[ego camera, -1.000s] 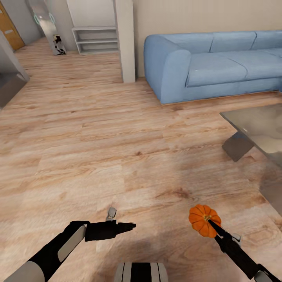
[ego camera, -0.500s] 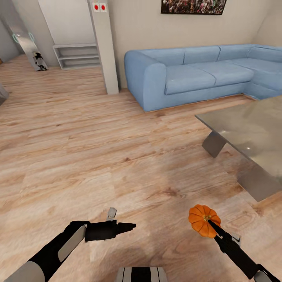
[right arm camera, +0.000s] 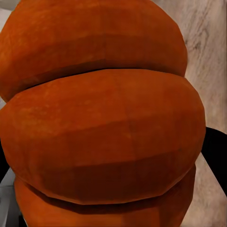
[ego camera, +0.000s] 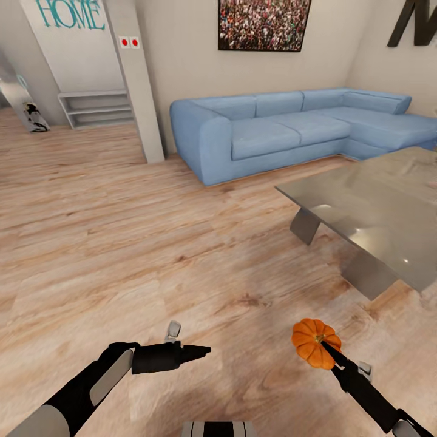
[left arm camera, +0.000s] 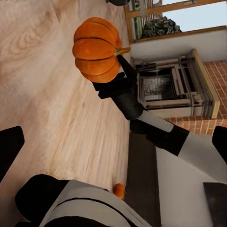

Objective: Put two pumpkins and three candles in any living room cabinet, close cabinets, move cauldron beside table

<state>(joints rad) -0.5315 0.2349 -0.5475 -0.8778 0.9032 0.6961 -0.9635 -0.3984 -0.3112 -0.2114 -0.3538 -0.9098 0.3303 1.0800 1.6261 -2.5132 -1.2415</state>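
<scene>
My right gripper (ego camera: 326, 348) is shut on a bright orange ribbed pumpkin (ego camera: 314, 342) and holds it above the wood floor at the lower right of the head view. The same pumpkin (left arm camera: 97, 49) shows in the left wrist view at the tip of the right arm, and close up as the pumpkin (right arm camera: 101, 118) in the right wrist view. A second pumpkin (left arm camera: 119, 190), small with distance, lies on the floor. My left gripper (ego camera: 203, 350) hangs open and holds nothing at the lower left. The candles and the cabinet are out of view; the cauldron is partly in view at the top edge of the left wrist view.
A blue corner sofa (ego camera: 273, 130) stands against the far wall. A low grey glossy table (ego camera: 376, 209) is ahead at the right. A white pillar (ego camera: 141, 91) and low shelves (ego camera: 97, 109) are at the back left. A brick fireplace (left arm camera: 170, 85) shows behind.
The whole picture has shifted: the camera has turned right and tilted up, bringing more of the table, sofa and wall into view. Both arms hold the same pose, pumpkin still gripped.
</scene>
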